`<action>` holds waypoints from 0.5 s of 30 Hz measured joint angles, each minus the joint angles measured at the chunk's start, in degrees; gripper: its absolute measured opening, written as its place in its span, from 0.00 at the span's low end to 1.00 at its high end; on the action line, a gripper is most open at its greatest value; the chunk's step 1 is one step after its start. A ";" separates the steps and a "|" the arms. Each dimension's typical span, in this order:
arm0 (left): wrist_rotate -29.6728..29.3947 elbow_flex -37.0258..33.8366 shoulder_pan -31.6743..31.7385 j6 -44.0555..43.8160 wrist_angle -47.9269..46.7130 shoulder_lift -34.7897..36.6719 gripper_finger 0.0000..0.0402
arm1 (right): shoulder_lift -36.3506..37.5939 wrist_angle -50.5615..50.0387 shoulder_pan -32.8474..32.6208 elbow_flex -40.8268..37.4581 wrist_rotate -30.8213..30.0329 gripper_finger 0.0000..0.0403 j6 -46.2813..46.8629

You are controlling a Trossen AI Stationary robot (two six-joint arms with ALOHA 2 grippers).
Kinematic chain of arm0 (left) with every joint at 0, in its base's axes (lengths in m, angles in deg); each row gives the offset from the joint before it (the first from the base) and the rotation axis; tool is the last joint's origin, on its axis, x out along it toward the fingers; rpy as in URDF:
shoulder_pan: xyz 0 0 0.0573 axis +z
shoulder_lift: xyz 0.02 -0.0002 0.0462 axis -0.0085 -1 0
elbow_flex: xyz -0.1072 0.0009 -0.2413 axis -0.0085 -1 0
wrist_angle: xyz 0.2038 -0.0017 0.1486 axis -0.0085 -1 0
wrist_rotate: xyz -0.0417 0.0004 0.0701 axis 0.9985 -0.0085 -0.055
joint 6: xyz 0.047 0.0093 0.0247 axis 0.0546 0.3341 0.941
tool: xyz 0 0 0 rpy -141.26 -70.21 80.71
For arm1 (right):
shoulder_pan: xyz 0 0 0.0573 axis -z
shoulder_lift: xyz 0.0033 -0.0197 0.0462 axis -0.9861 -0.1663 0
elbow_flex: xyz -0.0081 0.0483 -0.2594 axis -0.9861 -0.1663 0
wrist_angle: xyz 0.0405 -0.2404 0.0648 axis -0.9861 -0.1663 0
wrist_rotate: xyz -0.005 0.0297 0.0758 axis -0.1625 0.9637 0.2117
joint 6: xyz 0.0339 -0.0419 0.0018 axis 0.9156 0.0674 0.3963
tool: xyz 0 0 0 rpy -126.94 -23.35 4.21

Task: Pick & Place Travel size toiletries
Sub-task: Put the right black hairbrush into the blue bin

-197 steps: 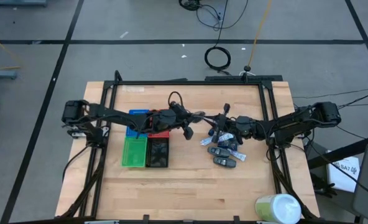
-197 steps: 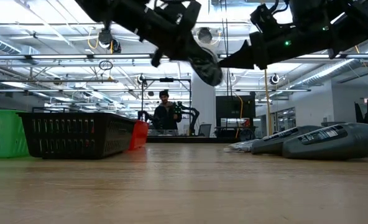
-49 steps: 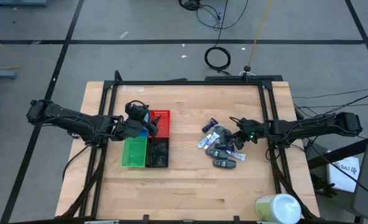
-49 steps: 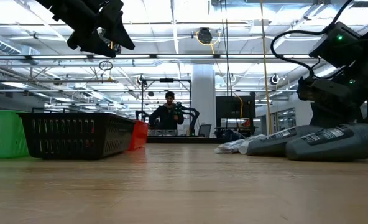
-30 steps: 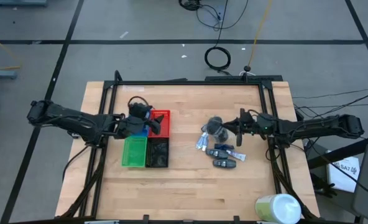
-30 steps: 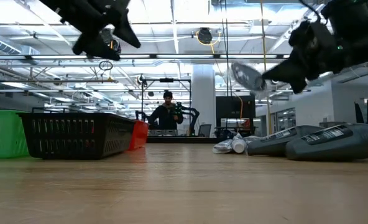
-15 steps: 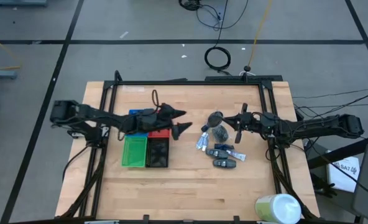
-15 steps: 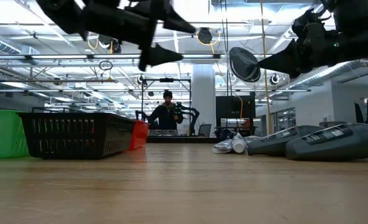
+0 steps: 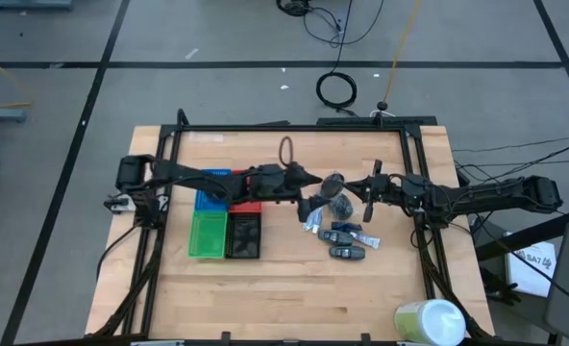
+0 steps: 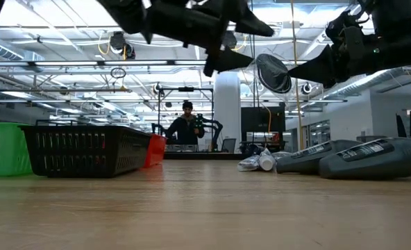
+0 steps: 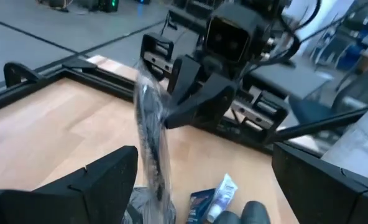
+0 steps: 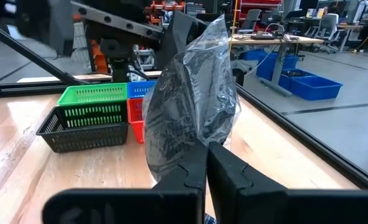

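Left pincer (image 9: 312, 204) now nearer held pack (image 9: 338, 195).

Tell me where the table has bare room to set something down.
Bare wood runs along the near edge, from below the green tray across to the pale cylinder. The far strip is clear too. It is crowded mid-table, where both hands meet above the toiletries pile.

Overhead, straight down on the whole table (image 9: 284, 288). Low, level across its top toward the room. Wrist views close, both sharing the held pack (image 12: 193, 106).
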 joint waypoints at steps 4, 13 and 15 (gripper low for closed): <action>0.04 3.99 -0.26 0.76 -4.05 -2.86 0.90 | -0.02 0.18 0.00 0.00 0.02 0.00 0.00; -0.13 5.43 0.71 0.06 -4.76 -4.55 0.89 | -0.04 0.86 0.00 0.00 0.22 0.00 0.23; -0.11 5.43 1.00 0.18 -4.91 -4.57 0.84 | -0.04 0.96 -0.02 0.00 0.24 0.00 0.24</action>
